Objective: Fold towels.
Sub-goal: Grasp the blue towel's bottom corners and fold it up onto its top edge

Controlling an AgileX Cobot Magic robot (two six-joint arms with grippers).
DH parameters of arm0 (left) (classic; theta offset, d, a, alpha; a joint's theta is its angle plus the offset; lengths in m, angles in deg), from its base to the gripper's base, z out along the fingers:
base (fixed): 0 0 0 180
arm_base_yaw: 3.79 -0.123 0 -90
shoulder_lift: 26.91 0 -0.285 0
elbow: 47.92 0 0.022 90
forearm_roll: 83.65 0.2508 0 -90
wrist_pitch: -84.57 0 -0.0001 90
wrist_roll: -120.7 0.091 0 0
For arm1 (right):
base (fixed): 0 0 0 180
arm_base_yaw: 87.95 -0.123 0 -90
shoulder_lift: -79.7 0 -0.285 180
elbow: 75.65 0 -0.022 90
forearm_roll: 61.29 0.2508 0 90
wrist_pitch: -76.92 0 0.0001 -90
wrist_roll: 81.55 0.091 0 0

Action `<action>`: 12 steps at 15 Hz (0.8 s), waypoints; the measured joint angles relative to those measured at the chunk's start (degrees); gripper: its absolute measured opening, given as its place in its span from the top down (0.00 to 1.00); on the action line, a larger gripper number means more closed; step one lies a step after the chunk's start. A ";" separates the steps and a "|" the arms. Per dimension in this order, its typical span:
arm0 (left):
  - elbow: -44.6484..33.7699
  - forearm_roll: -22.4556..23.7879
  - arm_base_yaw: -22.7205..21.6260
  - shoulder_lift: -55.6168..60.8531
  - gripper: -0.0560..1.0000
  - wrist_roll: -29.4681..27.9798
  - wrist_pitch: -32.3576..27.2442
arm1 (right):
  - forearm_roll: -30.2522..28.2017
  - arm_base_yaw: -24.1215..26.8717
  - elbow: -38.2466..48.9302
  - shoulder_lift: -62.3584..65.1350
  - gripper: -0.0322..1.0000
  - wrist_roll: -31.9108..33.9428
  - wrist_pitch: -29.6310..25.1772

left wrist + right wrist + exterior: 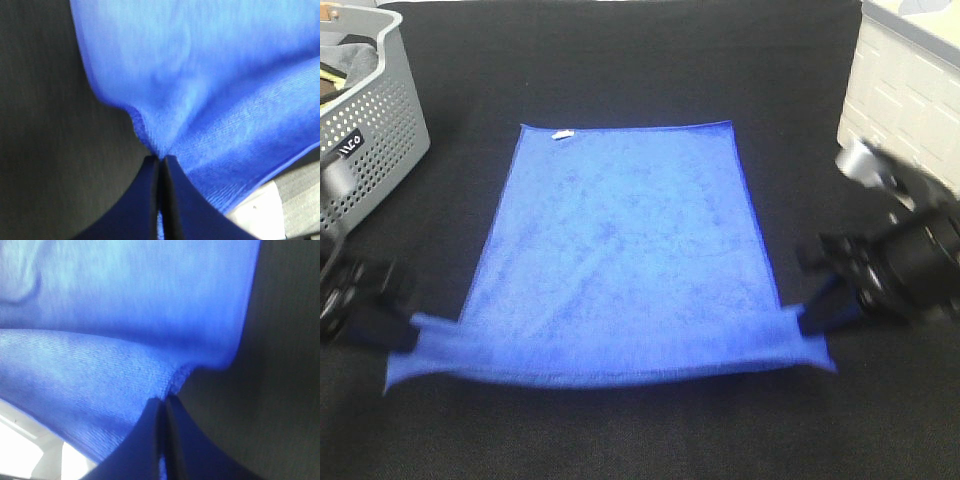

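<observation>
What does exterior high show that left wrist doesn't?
Only exterior high: the whole towel outline, with its near edge raised off the surface, the white tag at the far edge, the grey basket far left, a white container far right, and the right tool at the near right corner.
Only left wrist: the pinch close up, with the jaws shut on bunched fabric at the corner.
Both: the left tool, the blue towel and the black surface.

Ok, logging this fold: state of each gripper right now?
Left gripper: closed, holding the bright blue rectangular microfibre towel.
Right gripper: closed, holding the same towel.
</observation>
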 joint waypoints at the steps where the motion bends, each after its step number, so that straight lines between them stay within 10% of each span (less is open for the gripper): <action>1: 3.09 0.52 0.00 -2.23 0.95 0.00 0.06 | -1.15 0.00 -3.90 -2.64 0.97 0.86 -0.29; 12: 47.50 5.39 -3.95 -34.84 0.95 -1.26 2.98 | -14.21 0.00 -52.08 -33.98 0.97 9.45 -1.38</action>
